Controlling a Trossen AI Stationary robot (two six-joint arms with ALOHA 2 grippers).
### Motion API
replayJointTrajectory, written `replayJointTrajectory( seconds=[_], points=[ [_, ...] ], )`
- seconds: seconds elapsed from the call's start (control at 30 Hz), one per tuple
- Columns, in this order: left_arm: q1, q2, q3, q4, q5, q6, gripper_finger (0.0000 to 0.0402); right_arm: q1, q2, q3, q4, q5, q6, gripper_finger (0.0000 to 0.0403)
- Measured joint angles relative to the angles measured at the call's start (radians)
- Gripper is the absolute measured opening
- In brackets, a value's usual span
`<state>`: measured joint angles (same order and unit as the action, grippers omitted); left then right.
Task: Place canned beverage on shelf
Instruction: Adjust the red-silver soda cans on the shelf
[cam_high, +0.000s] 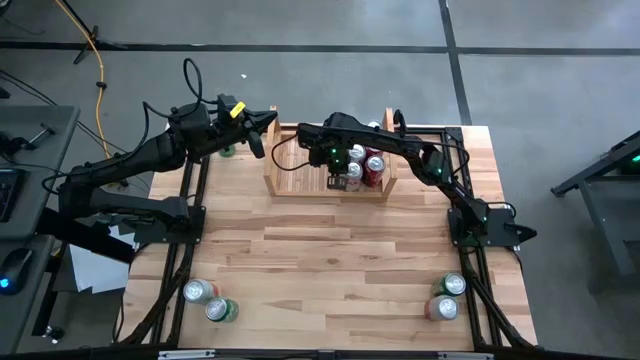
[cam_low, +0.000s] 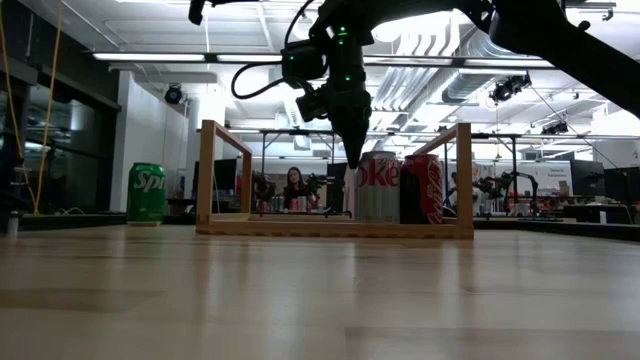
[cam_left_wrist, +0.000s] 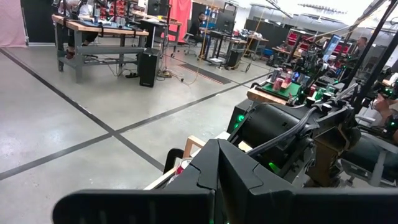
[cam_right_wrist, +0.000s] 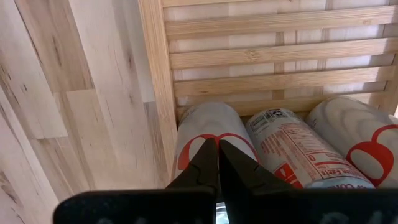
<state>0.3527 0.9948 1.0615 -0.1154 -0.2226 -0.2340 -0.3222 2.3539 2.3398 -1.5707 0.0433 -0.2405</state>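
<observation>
On the wooden table (cam_high: 330, 250), my right hand (cam_right_wrist: 217, 163) hangs pinched closed and empty over the cans (cam_high: 365, 165) in the shelf (cam_high: 290, 175); my left hand (cam_high: 262, 128) waits closed beside it.

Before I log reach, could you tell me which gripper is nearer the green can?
Left. The left gripper is held level, high above the green can; the right gripper is over the shelf.

place: robotics lab / workshop, open-plan
floor: grey polished concrete floor (cam_left_wrist: 68, 124) with dark taped lines
ceiling: exposed white ducts and strip lights (cam_low: 420, 75)
benches: wooden-topped metal-frame workbenches (cam_left_wrist: 102, 34) loaded with gear, further robot rigs beyond
people: seated person (cam_low: 295, 188) at a far station
cabling: yellow cable (cam_high: 98, 75) trailing on floor beside the pale butcher-block wooden table (cam_high: 330, 260)
</observation>
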Motion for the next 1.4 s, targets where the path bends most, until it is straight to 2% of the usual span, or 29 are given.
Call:
replayJointTrajectory(
  seconds=[0.2,0.37,0.6,0.67,0.8,0.97,1.4],
  points=[
    [0.0,0.0,0.0,0.0,0.0,0.0,0.0,0.0,0.0,0.0,0.002,-0.008,0.007,0.0],
    [0.0,0.0,0.0,0.0,0.0,0.001,0.0,0.0,0.0,0.0,0.055,-0.149,0.022,0.0],
    [0.0,0.0,0.0,0.0,0.0,0.001,0.0,0.004,0.021,-0.08,0.1,-0.127,0.026,0.0],
    [0.001,0.001,0.0,0.0,-0.001,0.001,0.0,0.004,0.021,-0.109,0.136,-0.093,0.034,0.0],
    [0.0,0.014,0.0,0.002,-0.001,0.0,0.0,0.003,0.023,-0.155,0.211,-0.089,0.032,0.0],
    [0.0,0.038,-0.001,0.001,-0.001,-0.008,0.0,0.005,0.028,-0.163,0.27,-0.089,0.024,0.0],
    [0.0,0.072,0.0,0.008,0.003,-0.027,0.0,-0.008,0.073,-0.163,0.142,-0.027,-0.019,0.0]
  ],
)
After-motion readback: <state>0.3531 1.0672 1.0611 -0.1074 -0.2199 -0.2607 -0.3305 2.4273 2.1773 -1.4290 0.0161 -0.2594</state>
